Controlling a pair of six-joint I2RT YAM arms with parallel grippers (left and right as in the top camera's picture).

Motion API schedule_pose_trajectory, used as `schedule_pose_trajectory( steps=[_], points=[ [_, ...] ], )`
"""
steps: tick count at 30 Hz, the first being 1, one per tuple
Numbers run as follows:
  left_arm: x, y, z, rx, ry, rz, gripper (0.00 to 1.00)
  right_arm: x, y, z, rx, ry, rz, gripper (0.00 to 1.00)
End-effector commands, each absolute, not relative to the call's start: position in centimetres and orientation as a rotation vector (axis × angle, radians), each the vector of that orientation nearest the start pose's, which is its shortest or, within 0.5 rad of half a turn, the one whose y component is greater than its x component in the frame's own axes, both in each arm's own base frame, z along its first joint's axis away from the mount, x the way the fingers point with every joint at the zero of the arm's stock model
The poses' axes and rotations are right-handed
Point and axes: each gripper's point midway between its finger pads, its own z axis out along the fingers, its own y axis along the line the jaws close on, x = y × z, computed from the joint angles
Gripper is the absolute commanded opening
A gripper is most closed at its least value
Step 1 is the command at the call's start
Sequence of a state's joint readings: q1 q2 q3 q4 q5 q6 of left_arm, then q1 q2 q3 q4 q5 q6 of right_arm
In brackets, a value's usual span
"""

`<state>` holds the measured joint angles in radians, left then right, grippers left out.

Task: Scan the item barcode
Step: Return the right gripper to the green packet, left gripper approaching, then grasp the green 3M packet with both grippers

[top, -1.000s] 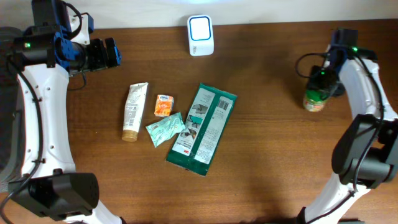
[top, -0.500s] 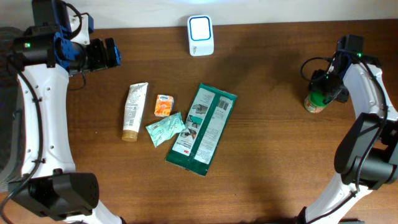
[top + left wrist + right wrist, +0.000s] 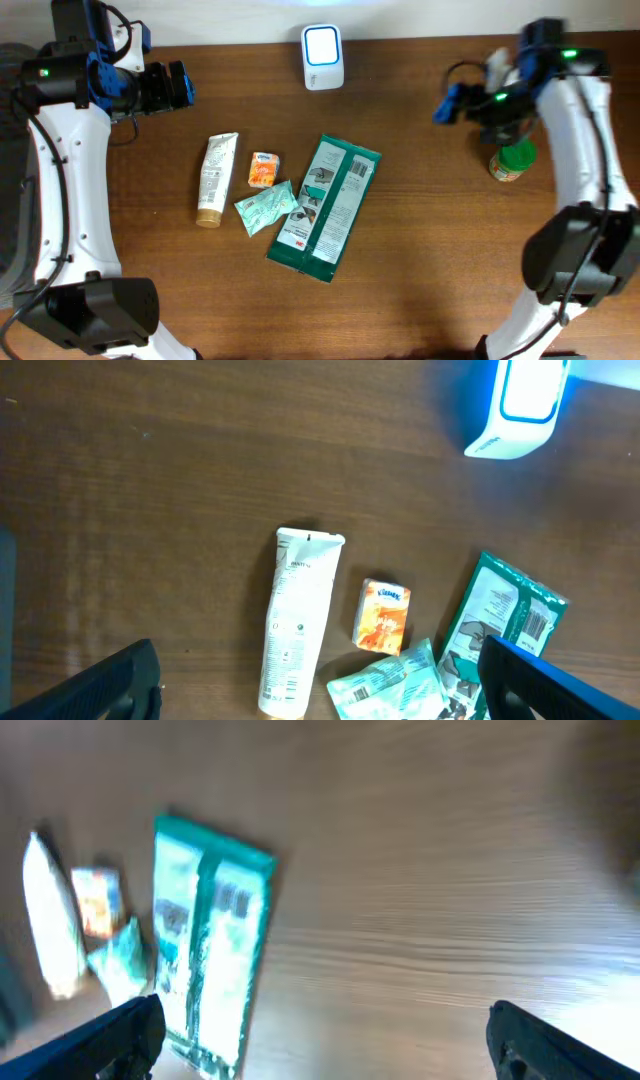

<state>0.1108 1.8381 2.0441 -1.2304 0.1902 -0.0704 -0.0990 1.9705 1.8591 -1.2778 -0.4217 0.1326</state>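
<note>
While left gripper (image 3: pixel 182 85) and right gripper (image 3: pixel 448 108) gaped empty, green-lidded jar (image 3: pixel 511 160) stood shut just beside the right one, contents unseen, scanner (image 3: pixel 323 57) at far edge of table (image 3: pixel 420 280), green pack (image 3: pixel 325 205) mid-table

a table (image 3: pixel 420 260) seen from above. the scanner (image 3: pixel 323 57) stands at the far edge, near the middle. in the centre four items lie close together: a tube (image 3: pixel 216 180) furthest left, a small box (image 3: pixel 263 169) just right of it, a small packet (image 3: pixel 266 208) just in front of the box, touching the flat pouch (image 3: pixel 330 200), which lies tilted, furthest right of the four. well apart to the right, a jar (image 3: pixel 508 168) stands alone, about level with the box.
</note>
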Motion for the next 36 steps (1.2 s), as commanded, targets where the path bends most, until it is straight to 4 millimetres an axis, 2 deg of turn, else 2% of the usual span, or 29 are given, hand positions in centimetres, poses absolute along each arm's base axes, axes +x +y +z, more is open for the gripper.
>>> schedule_pose_trajectory(
  steps=[1, 3, 5, 8, 9, 10, 11, 12, 13, 15, 19, 21, 24, 27, 30, 36],
  points=[
    [44.5, 1.8, 28.1, -0.138, 2.547, -0.216, 0.99, 37.7, 9.3, 11.4, 0.242, 3.078, 0.751, 0.87],
    [45.3, 1.8, 28.8, -0.126, 2.502, -0.22, 0.99, 35.6, 11.8, 8.3, 0.283, 3.15, 0.773, 0.82],
    [45.4, 1.8, 28.8, -0.127, 2.5, -0.219, 0.99, 33.0, 14.7, 4.9, 0.302, 3.194, 0.873, 0.76],
    [45.5, 1.1, 29.0, -0.108, 2.489, -0.265, 1.0, 31.0, 16.0, 2.5, 0.313, 3.214, 0.93, 0.65],
    [45.5, 0.4, 29.0, -0.089, 2.488, -0.308, 0.84, 30.8, 15.9, 2.1, 0.321, 3.22, 0.922, 0.63],
    [45.6, -0.9, 28.7, -0.056, 2.495, -0.356, 0.46, 30.5, 15.9, 1.8, 0.323, 3.224, 0.921, 0.53],
    [45.6, -1.8, 28.3, -0.034, 2.507, -0.366, 0.28, 30.5, 15.9, 1.6, 0.319, 3.218, 0.923, 0.45],
    [45.7, -3.6, 27.4, 0.011, 2.533, -0.384, 0.11, 30.7, 15.9, 1.5, 0.325, 3.209, 0.923, 0.3],
    [45.8, -4.8, 26.6, 0.039, 2.554, -0.395, 0.0, 30.8, 15.9, 1.3, 0.357, 3.205, 0.917, 0.25],
    [46.0, -8.9, 23.6, 0.144, 2.629, -0.433, 0.0, 30.7, 16.3, 0.5, 0.419, 3.196, 0.918, 0.15],
    [45.1, -13.2, 18.9, 0.286, 2.759, -0.46, 0.0, 29.9, 18.3, -0.3, 0.337, 3.191, 0.926, 0.04],
    [43.8, -16.1, 15.3, 0.38, 2.867, -0.472, 0.0, 29.7, 19.6, -0.3, 0.316, 3.189, 0.928, 0.04],
    [42.0, -18.5, 11.4, 0.46, 2.988, -0.471, 0.0, 29.8, 20.6, -0.2, 0.287, 3.176, 0.932, 0.04],
    [39.9, -18.7, 7.6, 0.476, 3.153, -0.461, 0.0, 29.9, 20.7, -0.2, 0.281, 3.166, 0.934, 0.04],
    [38.5, -19.1, 3.8, 0.549, 3.254, -0.492, 0.0, 30.2, 20.8, -0.2, 0.274, 3.154, 0.939, 0.04],
    [37.7, -19.7, 1.2, 0.572, 3.309, -0.484, 0.0, 31.1, 21.0, -0.2, 0.278, 3.116, 0.943, 0.04]
  ],
)
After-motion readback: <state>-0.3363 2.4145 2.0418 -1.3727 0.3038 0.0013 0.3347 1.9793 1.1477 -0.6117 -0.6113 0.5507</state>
